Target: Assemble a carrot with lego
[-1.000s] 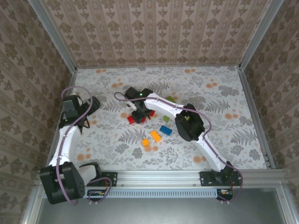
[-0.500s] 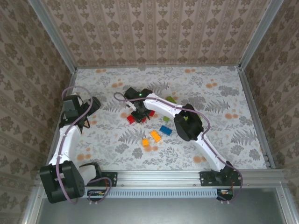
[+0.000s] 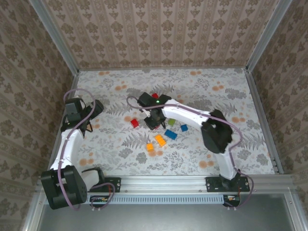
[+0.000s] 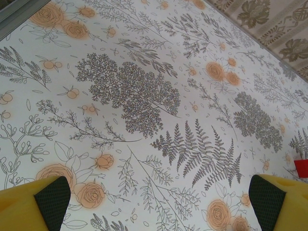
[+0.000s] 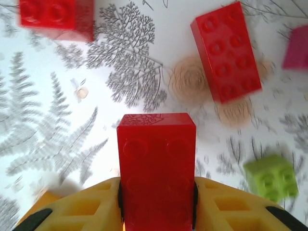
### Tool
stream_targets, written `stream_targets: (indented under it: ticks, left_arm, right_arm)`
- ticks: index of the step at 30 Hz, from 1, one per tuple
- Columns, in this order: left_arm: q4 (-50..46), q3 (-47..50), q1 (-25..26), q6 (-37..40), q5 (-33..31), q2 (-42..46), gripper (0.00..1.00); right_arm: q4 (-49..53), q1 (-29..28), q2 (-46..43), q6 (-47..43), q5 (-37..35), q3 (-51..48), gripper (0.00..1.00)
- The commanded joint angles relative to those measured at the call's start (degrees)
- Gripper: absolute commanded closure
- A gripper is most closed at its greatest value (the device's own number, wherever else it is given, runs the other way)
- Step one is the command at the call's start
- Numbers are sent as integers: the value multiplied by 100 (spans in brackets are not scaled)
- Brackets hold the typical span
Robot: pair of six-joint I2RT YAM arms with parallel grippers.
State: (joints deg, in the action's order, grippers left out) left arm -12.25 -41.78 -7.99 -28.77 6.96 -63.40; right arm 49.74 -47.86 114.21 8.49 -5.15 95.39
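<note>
Here we are above a table (image 3: 115, 161) dressed in a white cloth (image 4: 144, 96) printed with grey ferns and orange roses (up close in the left wrist view the pattern is crisp, the light soft and even). Beige damask wallpaper rises on the back wall (image 3: 163, 33), the left wall (image 3: 21, 106) and the right wall (image 3: 288, 96), with silver metal posts (image 3: 54, 36) running down into the far corners. Along the near edge, a metal rail (image 3: 163, 180), and below it a plain grey strip (image 3: 163, 219).
</note>
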Motion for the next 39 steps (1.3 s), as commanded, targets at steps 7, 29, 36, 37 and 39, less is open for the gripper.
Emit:
stream_targets:
  ticks: [7,29,36,37,39]
  left_arm:
    - [127,-138,-45,-146,98,-120,1]
    - [70,-156,-36,-175,112,-86,1]
    - [61,-158,-39,-177,139,-68,1]
    - [57,-160,-36,-172,140,-59,1]
    - [53,-160,-34,-176,148,-50,1]
  right_arm:
    - [-1239,-609,-1432,2125,69,-2107,64]
    - [-1320,-1366,-769,3084,-432,-1707,65]
    - [-1070,-1478,-1184,3053,-726,-1667,65]
    - [-1012,-1495,-1260,3045,-795,-1648,65]
    - [-895,-1513,-1367,3044,-869,-1608,65]
